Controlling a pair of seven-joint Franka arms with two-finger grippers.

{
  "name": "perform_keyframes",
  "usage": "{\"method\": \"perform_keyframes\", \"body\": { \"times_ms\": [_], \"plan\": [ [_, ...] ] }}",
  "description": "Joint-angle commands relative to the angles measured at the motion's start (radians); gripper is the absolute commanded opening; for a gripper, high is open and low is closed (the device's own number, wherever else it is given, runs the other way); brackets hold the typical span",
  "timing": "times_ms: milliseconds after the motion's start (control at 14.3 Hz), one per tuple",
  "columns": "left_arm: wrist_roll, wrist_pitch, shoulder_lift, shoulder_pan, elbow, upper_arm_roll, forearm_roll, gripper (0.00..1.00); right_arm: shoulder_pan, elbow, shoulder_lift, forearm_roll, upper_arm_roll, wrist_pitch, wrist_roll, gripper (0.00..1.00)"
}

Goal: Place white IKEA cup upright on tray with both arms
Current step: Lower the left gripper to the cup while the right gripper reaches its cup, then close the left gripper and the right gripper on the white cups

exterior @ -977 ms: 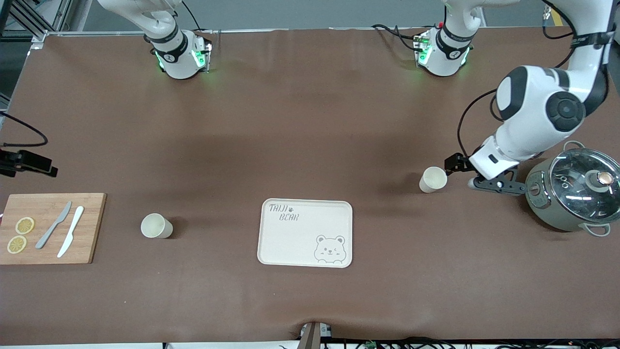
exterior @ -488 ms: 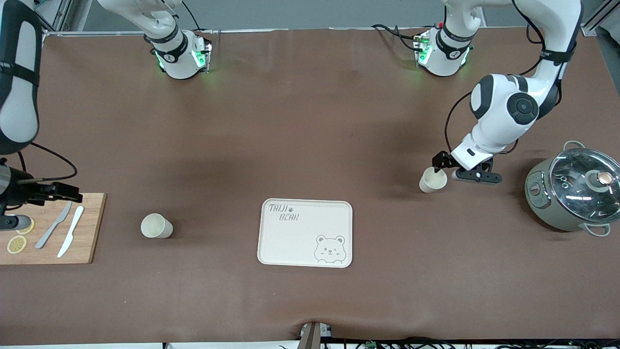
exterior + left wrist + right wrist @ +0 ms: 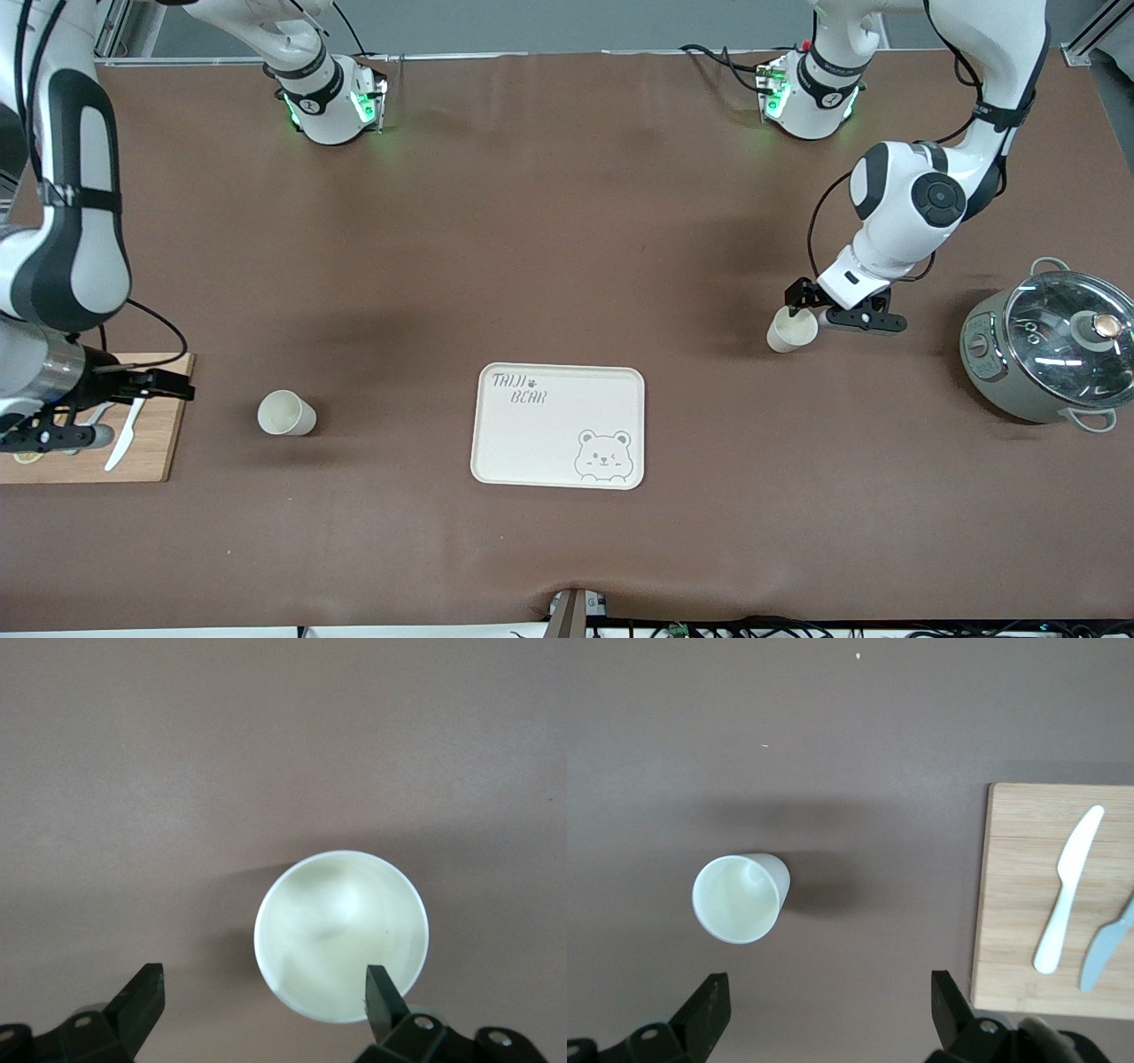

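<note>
Spread wide, the left gripper (image 3: 261, 1010) hangs low over a white upright plastic cup (image 3: 791, 329) at the left arm's end of the table, one finger (image 3: 383, 992) at the rim, nothing clamped; the front view hides that gap. Nearer the front camera lies the cream rectangular bear-print tray (image 3: 558, 425), bare. Another white cup (image 3: 285, 413) stands toward the right arm's end, beside a wooden cutting board (image 3: 146, 443). Over that board's edge hangs the right gripper (image 3: 824, 1010), open and empty; its wrist view shows a white knife (image 3: 1067, 890) and grey knife (image 3: 1107, 943). Beside the left arm sits a grey lidded pot (image 3: 1045, 346).
</note>
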Motion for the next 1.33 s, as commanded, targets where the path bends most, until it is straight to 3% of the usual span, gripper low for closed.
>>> {"method": "perform_keyframes", "body": {
  "times_ms": [0, 488, 907, 977, 1047, 1256],
  "plan": [
    [0.012, 0.036, 0.015, 0.011, -0.003, -0.008, -0.019, 1.0, -0.001, 0.009, 0.064, 0.028, -0.001, 0.036, 0.045, 1.0],
    [0.017, 0.062, 0.053, 0.013, 0.015, -0.005, -0.005, 1.0, 0.002, 0.009, 0.129, 0.033, 0.0, 0.09, 0.049, 1.0],
    [0.014, 0.065, 0.087, 0.014, 0.043, -0.004, -0.003, 1.0, 0.022, 0.007, 0.158, 0.091, 0.003, 0.11, 0.049, 1.0],
    [-0.012, 0.062, 0.09, 0.014, 0.046, -0.002, -0.017, 0.61, 0.022, 0.007, 0.17, 0.094, 0.003, 0.118, 0.049, 1.0],
    [-0.028, 0.056, 0.088, 0.014, 0.043, 0.003, -0.011, 0.01, 0.023, 0.0, 0.172, 0.1, 0.003, 0.124, 0.049, 1.0],
    [-0.043, 0.056, 0.091, 0.01, 0.043, 0.001, -0.006, 0.0, 0.031, -0.02, 0.172, 0.108, 0.003, 0.144, 0.049, 1.0]
  ]
}}
